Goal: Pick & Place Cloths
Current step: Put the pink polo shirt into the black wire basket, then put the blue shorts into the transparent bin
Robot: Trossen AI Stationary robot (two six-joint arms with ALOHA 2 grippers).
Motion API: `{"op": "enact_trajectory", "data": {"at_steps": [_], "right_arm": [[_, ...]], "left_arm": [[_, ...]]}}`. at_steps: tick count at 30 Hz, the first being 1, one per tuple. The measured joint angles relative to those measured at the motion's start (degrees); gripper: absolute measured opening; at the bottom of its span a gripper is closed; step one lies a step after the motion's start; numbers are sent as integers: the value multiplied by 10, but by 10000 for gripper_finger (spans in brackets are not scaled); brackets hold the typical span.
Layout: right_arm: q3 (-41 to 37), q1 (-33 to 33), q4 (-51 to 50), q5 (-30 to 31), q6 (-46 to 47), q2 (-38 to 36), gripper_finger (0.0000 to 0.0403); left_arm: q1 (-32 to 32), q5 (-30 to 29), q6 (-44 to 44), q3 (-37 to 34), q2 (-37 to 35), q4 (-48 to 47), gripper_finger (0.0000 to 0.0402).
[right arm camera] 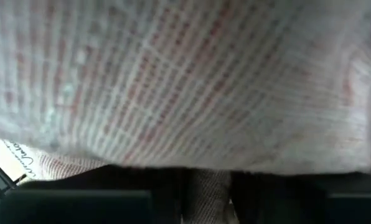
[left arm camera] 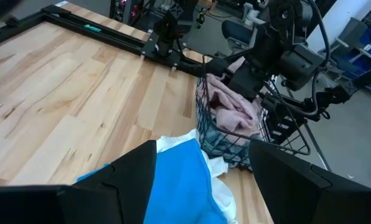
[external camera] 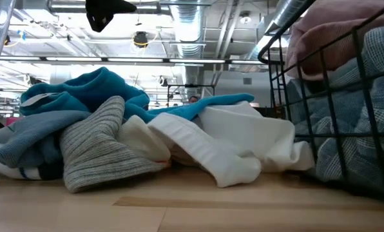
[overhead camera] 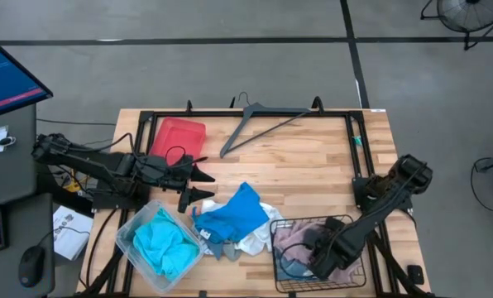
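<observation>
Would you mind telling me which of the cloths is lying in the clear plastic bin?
The bright turquoise cloth: it alone fills the clear bin near the table's front left, while the others lie heaped on the wood or in the wire basket.

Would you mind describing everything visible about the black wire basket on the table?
The wire basket is a black metal grid with open, upright sides, standing at the table's near right corner. Inside lie a pale pink cloth and a blue-striped one, piled to the rim. The right gripper reaches down into it, pressed against fabric. A white cloth outside rests against its left wall.
</observation>
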Motion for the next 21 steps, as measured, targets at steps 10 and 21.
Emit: {"op": "enact_trajectory", "data": {"at_steps": [10, 21], "right_arm": [[-5, 5, 9, -12, 46, -84, 324], [-3, -1, 23, -17, 49, -238, 383]], "left_arm": [[-4, 41, 56, 0, 1, 20, 267], [-4, 64, 89, 0, 88, 70, 285]]}}
